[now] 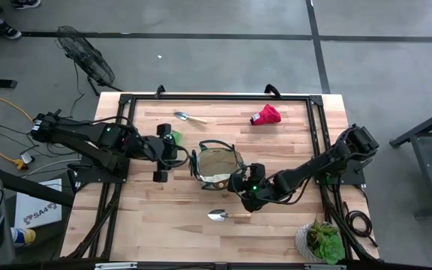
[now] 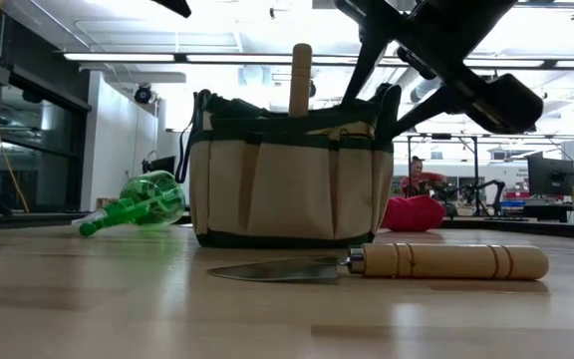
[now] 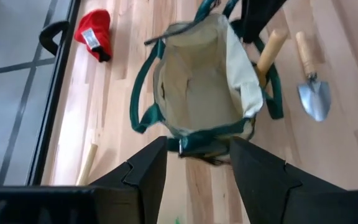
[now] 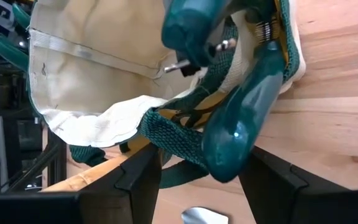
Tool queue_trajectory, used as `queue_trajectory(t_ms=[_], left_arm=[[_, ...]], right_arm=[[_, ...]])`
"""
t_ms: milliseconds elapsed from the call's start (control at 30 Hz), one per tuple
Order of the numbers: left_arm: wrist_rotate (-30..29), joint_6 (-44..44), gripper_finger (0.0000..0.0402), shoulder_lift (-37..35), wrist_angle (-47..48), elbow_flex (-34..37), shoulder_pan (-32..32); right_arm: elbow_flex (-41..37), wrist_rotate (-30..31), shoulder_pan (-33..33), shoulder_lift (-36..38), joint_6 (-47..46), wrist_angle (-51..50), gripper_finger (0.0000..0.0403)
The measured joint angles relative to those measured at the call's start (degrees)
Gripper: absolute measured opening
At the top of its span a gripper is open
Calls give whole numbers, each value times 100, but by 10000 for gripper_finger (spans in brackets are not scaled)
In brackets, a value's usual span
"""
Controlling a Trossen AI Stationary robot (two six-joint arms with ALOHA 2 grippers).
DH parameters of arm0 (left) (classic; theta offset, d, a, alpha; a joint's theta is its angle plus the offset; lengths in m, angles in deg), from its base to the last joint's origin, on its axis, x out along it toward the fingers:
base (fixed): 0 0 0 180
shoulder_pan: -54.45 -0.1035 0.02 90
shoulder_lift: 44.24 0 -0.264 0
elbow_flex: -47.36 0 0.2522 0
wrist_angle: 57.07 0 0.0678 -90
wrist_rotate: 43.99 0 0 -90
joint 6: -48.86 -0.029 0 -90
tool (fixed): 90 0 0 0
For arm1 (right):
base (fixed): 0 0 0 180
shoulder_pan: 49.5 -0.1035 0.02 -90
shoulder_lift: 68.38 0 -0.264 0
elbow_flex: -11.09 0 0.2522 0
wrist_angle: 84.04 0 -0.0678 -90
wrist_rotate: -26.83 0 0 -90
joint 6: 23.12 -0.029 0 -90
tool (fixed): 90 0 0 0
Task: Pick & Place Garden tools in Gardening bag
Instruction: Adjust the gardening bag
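Observation:
The khaki gardening bag (image 1: 216,166) with dark green trim stands upright mid-table and also shows in the low view (image 2: 287,170). A wooden-handled tool (image 2: 300,78) sticks up out of its side. Dark teal-handled pruning shears (image 4: 241,118) lie over the bag's rim. My right gripper (image 1: 244,187) is open at the bag's near right side, with the lower shears handle between its fingers. My left gripper (image 1: 178,157) is open at the bag's left end. One trowel (image 1: 227,215) lies near the bag, another (image 1: 190,117) lies far left. The green piece (image 1: 172,137) and the red piece (image 1: 266,115) lie on the table. My left gripper's open fingers come slanting down from the table's left and stand on either side of the bag's left end trim (image 3: 207,138). I cannot tell whether they touch it. My right gripper's open fingers stand on either side of the free end of the lower shears handle (image 4: 229,158). I cannot tell whether they touch it.
A potted plant (image 1: 322,240) stands at the near right corner. A dark frame rail (image 1: 216,97) runs round the table's edges. Bare wood lies at the near left (image 1: 163,217). In the room beyond, a person (image 2: 417,175) sits at a far desk.

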Motion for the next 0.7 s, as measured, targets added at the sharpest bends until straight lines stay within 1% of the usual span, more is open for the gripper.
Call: queue_trajectory(t_ms=[367, 500, 700], left_arm=[[-21, -109, 170, 0, 136, 0, -2], [-22, -209, 170, 0, 134, 0, -2], [-19, -257, 170, 0, 133, 0, -2]], right_arm=[[0, -5, -11, 2, -382, -327, 189], [0, 5, -11, 4, -402, -380, 167], [0, 21, -9, 4, -398, -401, 114]])
